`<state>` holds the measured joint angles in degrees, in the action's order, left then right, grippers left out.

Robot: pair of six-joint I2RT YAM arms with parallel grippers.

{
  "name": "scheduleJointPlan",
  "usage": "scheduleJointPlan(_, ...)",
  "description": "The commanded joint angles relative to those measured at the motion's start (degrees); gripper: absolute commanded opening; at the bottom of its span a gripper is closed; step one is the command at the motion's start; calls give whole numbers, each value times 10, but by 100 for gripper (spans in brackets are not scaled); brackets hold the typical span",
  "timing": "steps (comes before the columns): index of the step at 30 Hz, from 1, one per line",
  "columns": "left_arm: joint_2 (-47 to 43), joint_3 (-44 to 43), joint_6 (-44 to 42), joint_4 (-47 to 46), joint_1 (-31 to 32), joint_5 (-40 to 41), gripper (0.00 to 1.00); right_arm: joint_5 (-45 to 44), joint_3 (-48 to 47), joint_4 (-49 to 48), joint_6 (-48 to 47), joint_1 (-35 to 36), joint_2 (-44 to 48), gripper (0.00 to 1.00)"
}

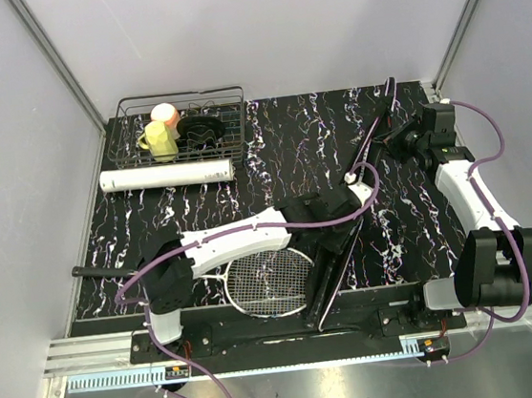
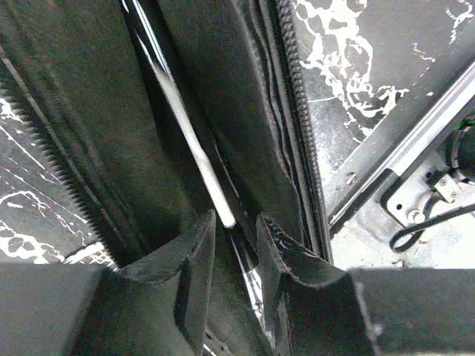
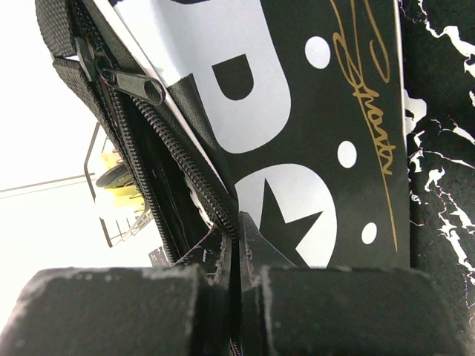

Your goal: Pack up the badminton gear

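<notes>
L gripper point(image 2: 236, 226): jaws narrowly parted, astride a thin glossy racket shaft point(image 2: 194, 148). Gap looks wider than the shaft, so prob. guiding, not clamping. R gripper point(image 3: 237, 236): pinched tight on the lip of the black bag point(image 3: 297, 148) right at the zip teeth. Zip pull point(image 3: 132, 85) sits up the track and the mouth is held agape.

Step, as I read it: feeding a racket into the bag. To do it well, R holds the lip lifted & taut. L slides the shaft along the slot, parallel w/ the zip rows, never across, since frame or strings could snag on the teeth. Light hold, low angle.

Orientation: the shaft runs lengthwise in the mouth, between the two zip rows. From above the bag point(image 1: 330, 269) lies diagonal, far-right to near-centre. Another racket point(image 1: 270, 280) lies flat on the table point(image 1: 386, 243) just beside it, head centre-front, long axis approx left-right, handle seemingly to the left. White tube point(image 1: 167, 176) is not yet packed & lies left-right by the basket point(image 1: 225, 96)
</notes>
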<state>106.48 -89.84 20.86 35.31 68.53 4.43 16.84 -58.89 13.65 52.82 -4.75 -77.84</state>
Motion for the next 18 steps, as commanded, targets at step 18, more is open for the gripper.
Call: scheduleJointPlan(18,50,-100,-52,34,-18,24,0,17,11,-19,-35,4,46,0)
